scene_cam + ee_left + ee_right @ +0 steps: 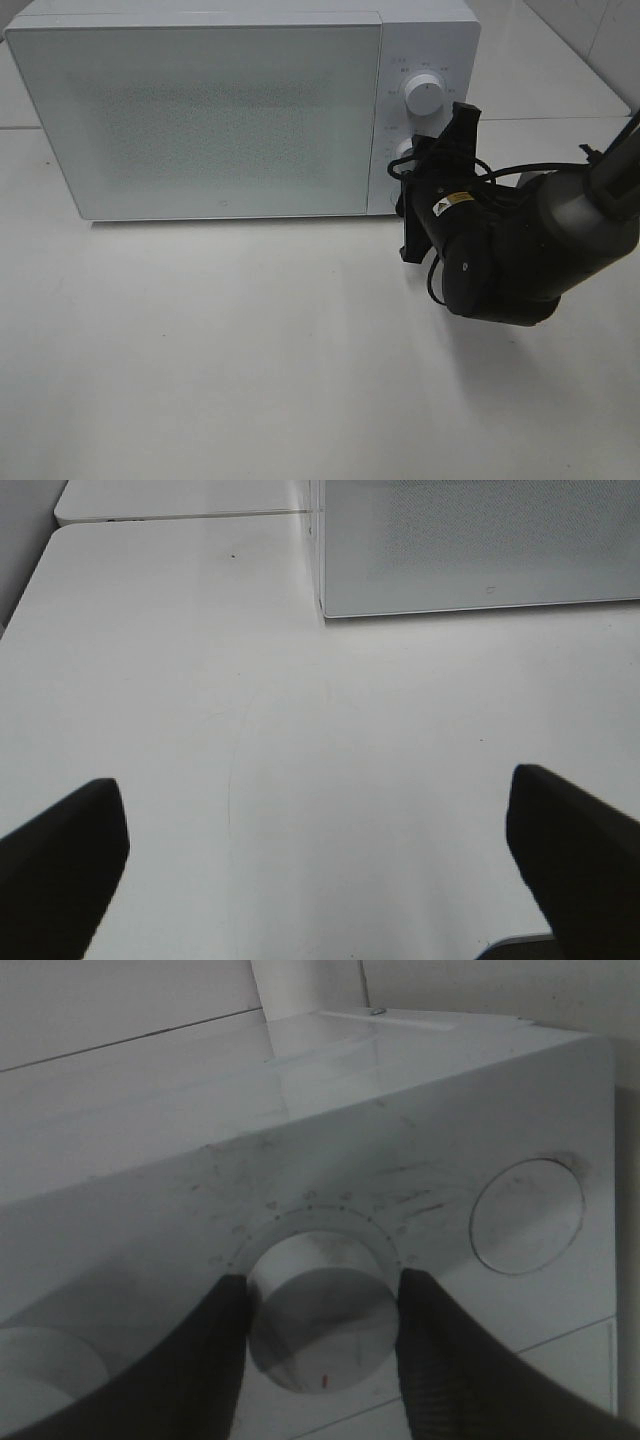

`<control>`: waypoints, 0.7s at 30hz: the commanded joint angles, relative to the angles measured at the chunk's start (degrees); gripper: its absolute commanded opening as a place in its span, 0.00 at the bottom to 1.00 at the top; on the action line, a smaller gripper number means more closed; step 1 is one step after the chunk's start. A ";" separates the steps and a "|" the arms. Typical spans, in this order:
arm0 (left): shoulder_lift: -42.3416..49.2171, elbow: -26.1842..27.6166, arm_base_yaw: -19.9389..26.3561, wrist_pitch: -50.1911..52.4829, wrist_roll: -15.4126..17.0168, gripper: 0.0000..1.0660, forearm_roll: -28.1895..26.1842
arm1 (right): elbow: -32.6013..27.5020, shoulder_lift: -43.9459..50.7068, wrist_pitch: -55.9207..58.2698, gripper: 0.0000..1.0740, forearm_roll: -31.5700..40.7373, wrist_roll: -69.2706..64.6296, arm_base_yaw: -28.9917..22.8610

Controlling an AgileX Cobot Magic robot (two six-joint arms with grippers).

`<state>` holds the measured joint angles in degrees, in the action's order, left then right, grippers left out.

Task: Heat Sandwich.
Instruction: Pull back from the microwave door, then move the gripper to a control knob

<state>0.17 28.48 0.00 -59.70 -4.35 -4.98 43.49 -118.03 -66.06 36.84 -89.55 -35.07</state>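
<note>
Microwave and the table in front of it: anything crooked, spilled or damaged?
Nothing stands out. The microwave has its door shut and flush, and no spill or damage shows on the table. The right gripper grips the lower knob evenly, one finger on each side.

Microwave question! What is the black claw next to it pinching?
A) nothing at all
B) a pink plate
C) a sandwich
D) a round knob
D: in the right wrist view, the right gripper is closed on the round knob from both sides, on the front of the microwave.
</note>
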 commanded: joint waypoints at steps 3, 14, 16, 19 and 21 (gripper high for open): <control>1.26 -0.11 -0.17 0.29 0.40 0.91 0.06 | 0.63 0.57 -1.15 0.07 -3.09 -1.26 -0.17; 1.26 -0.11 -0.17 0.29 0.40 0.91 0.06 | 0.63 0.57 -1.15 0.10 -3.09 0.69 -0.17; 1.26 -0.11 -0.17 0.29 0.40 0.91 0.06 | 0.63 0.57 -1.15 0.10 -3.09 0.69 -0.17; 1.26 -0.11 -0.17 0.29 0.40 0.91 0.06 | 0.63 0.57 -1.15 0.12 -3.09 0.69 -0.17; 1.26 -0.11 -0.17 0.29 0.40 0.91 0.06 | 0.63 0.57 -1.15 0.14 -3.09 0.69 -0.17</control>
<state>0.17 28.48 0.00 -59.70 -4.35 -4.98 43.49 -118.03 -66.06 36.84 -89.44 -35.07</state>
